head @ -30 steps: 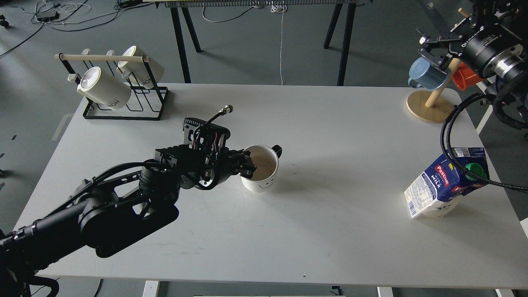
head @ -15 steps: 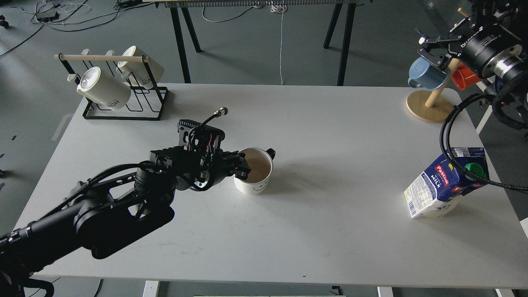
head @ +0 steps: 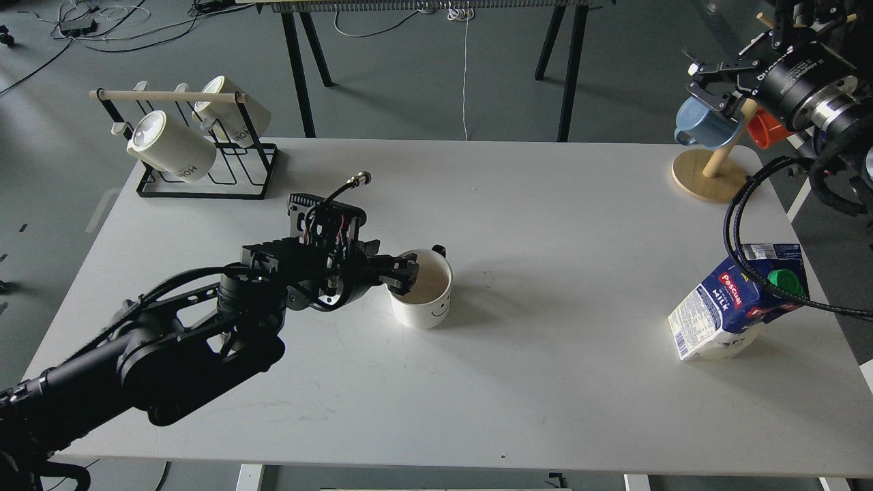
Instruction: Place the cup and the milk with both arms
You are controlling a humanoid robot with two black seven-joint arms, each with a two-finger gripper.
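Pinching the cup (head: 423, 298) rim, left gripper (head: 401, 275) jaws sit mid-table; right gripper (head: 709, 80) jaws spread by the blue mug (head: 702, 125).

Glossy ceramic cup (head: 424, 300), printed card milk (head: 735, 303), matt table (head: 545, 382).

Looking like robotics lab: plain white rectangular table (head: 559, 204) sitting on bare grey floor (head: 61, 136), loose black cables (head: 102, 20) trailing around, black trestle legs (head: 300, 68) standing behind.
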